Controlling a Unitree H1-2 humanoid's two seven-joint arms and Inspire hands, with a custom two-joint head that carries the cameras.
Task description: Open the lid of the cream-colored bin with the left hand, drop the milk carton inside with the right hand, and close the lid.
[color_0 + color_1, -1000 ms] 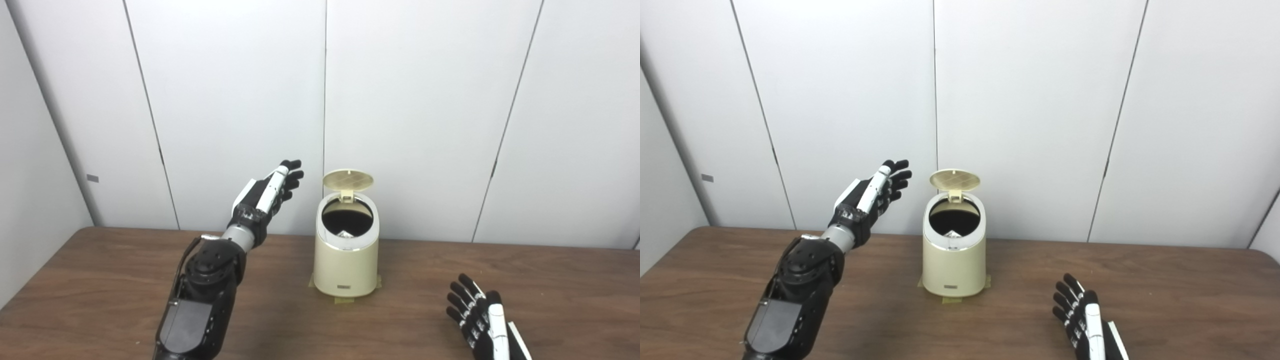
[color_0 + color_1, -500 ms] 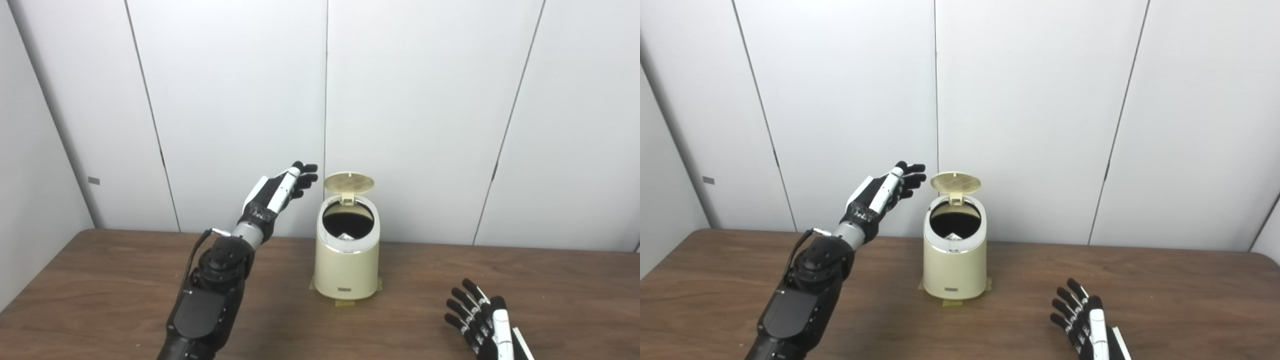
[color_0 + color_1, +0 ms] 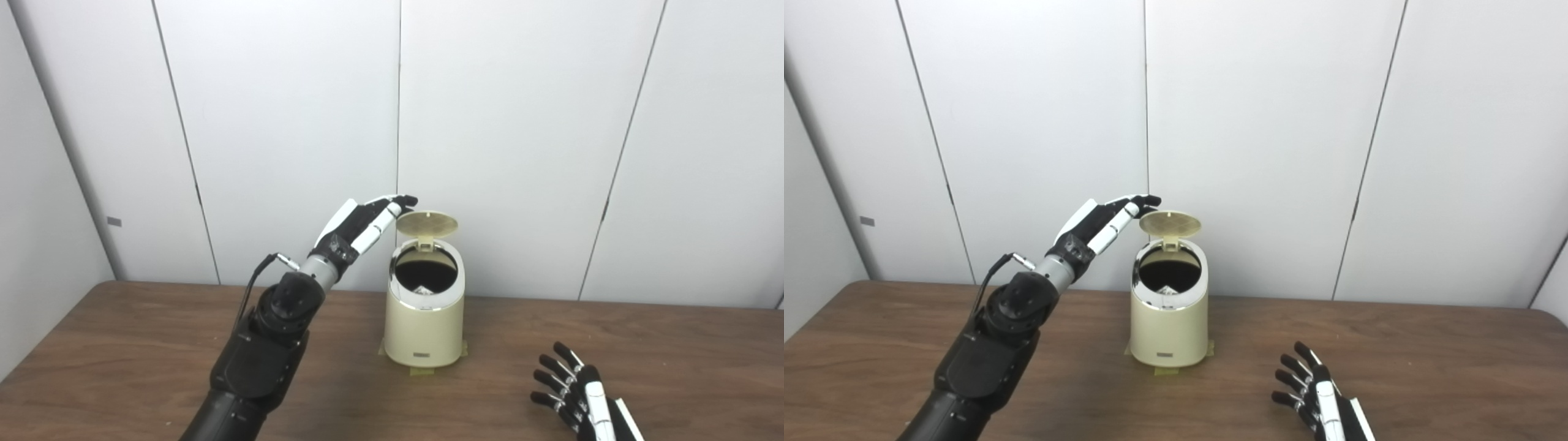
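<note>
The left hand (image 3: 366,222) is raised beside the bin, fingers stretched out and a little apart, holding nothing, its fingertips (image 3: 407,199) right at the upper left edge of the lid (image 3: 426,222); whether they touch it I cannot tell from here. The lid stands up on its hinge at the back, tipped slightly forward over the dark mouth of the cream-colored bin (image 3: 424,321). Down inside, something pale shows at the bottom, most likely the milk carton (image 3: 421,287), so the drop looks done and closing is what remains. The risk I see is in the push: the fingertips come at the lid from the side rather than from behind, so they could slide off its thin rim or shove the light bin sideways instead of swinging the lid down. Tape (image 3: 421,369) at the base should help hold it on the tabletop (image 3: 122,343), though a hard sideways knock might still tip it. The right hand (image 3: 582,404) hovers above the table near the front edge, fingers spread and empty, well apart from the bin and out of the way.
</note>
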